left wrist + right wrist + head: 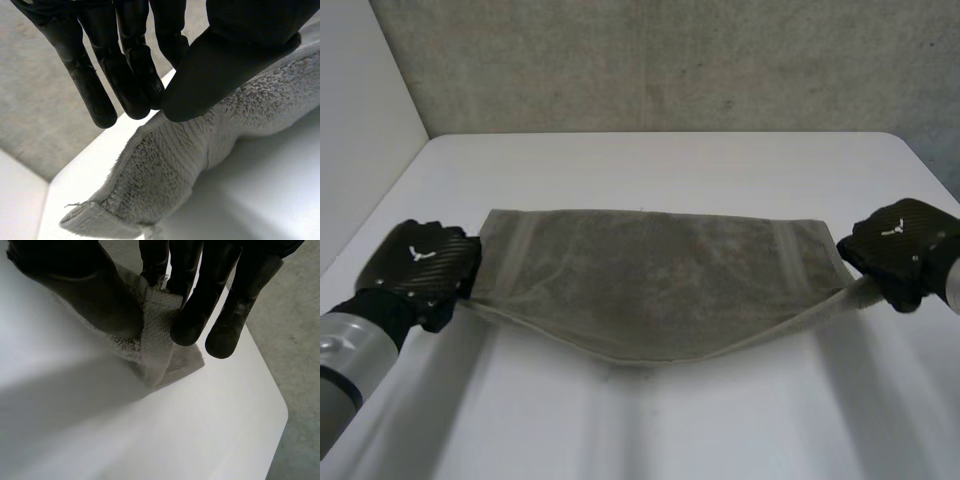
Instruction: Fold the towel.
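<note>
Behind the white table [670, 160] a rough grey concrete wall [670, 60] is seen, with a plain white wall [360, 120] at the left side. At the left, the left hand [420, 265] is closed on the near left corner of the towel [650, 280]. In the left wrist view the cloth's edge is pinched between the thumb and the fingers [105, 80], and the hemmed corner hangs below them. Across the middle, the grey-beige towel is stretched between the two hands. Its far edge is laid on the table, while its near edge is raised at both ends and sags in the centre. At the right, the right hand [900, 250] is closed on the near right corner. In the right wrist view the woven band at the hem is gripped between the thumb and the fingers [190, 315], and the corner tip is seen close to the table.
</note>
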You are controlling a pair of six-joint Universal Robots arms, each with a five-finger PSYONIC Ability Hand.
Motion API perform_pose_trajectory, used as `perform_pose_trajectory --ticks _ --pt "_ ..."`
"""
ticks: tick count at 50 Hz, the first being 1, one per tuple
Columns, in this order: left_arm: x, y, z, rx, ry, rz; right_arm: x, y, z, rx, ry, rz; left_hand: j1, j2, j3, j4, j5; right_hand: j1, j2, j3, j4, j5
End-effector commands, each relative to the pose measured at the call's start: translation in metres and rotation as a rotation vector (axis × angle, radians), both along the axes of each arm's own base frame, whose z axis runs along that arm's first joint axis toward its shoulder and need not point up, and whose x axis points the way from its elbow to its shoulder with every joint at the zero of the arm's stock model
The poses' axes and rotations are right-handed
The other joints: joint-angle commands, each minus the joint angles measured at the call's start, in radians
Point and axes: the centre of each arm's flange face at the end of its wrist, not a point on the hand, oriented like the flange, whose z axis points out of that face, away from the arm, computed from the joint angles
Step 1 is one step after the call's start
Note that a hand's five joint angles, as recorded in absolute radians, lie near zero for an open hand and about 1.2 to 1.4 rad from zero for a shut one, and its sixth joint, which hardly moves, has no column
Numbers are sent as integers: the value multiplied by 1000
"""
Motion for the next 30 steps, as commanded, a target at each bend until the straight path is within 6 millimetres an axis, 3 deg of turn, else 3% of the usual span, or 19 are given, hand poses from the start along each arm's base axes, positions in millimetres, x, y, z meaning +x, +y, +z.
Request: perform_pose_trajectory --ticks 1,4,5,7,8,10,13,15,21,30 --pt "-20 -55 -35 47 -6 -49 7 -60 -31 32 24 -18 188 178 179 177 187 77 60 62 61 52" --pt "-34 -88 -46 24 -8 -59 14 -81 -42 26 45 -34 188 178 179 177 187 77 60 62 61 52" --pt "-34 -88 -46 24 -8 -59 14 -81 -42 26 45 -34 188 178 179 177 187 77 60 62 61 52" --pt "-51 -123 -53 -20 -20 -74 23 -105 -51 -1 30 -53 188 178 179 177 187 77 60 62 61 52" --pt "-51 -123 -53 -20 -20 -74 23 -105 -51 -1 29 -53 188 178 179 177 187 77 60 62 61 52" --pt "-62 -159 -59 -76 -26 -61 32 -126 -57 -49 -12 -81 188 178 179 177 187 77 60 62 61 52" --pt "-67 -176 -63 -97 -25 -51 39 -133 -61 -71 -33 -96 188 178 179 177 187 77 60 62 61 52" --pt "-75 -203 -69 -137 -18 -35 47 -148 -69 -126 -55 -134 188 178 179 177 187 77 60 62 61 52" --pt "-89 -233 -87 -150 -19 -29 57 -174 -81 -237 -69 -179 188 178 179 177 187 77 60 62 61 52" --pt "-95 -253 -99 -162 -19 -6 65 -192 -101 -272 -68 -193 188 178 179 177 187 77 60 62 61 52"
